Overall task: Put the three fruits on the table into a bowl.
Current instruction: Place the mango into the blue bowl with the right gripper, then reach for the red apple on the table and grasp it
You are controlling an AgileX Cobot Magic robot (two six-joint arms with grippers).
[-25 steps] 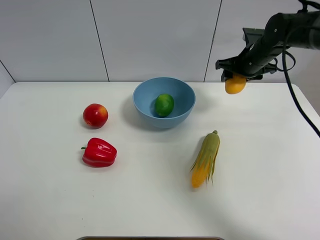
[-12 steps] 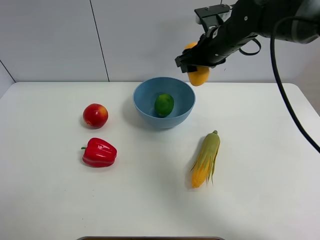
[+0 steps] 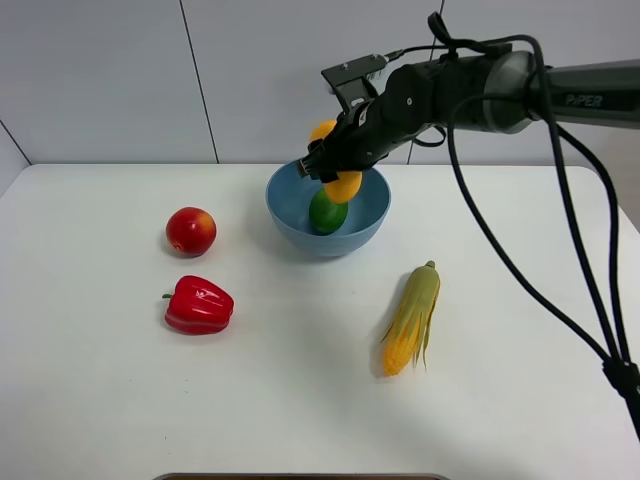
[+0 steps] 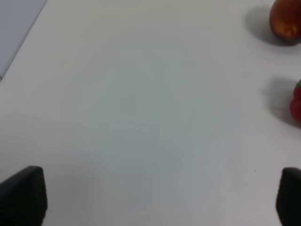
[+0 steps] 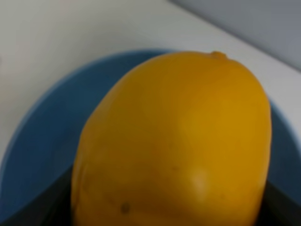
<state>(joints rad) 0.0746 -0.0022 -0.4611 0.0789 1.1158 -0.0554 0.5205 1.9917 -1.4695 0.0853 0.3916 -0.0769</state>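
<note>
Exterior high view: the right end effector [image 3: 330, 160] is clamped on the mango [image 3: 343, 186], held over the bowl [image 3: 372, 215] and just above the lime [image 3: 326, 213] lying inside. The apple [image 3: 190, 231] sits on the worktop [image 3: 300, 400], well apart from the bowl. We judge the release should come low and beside the lime, so the mango neither bounces nor rolls out.

Left wrist view: the left end effector [image 4: 155, 197] is spread wide and holds nothing.

Right wrist view: the mango fills the frame, with the bowl beneath it.

Count: one mango, one lime, one apple, one bowl, one pepper [image 3: 198, 305], one corn cob [image 3: 410, 318].
</note>
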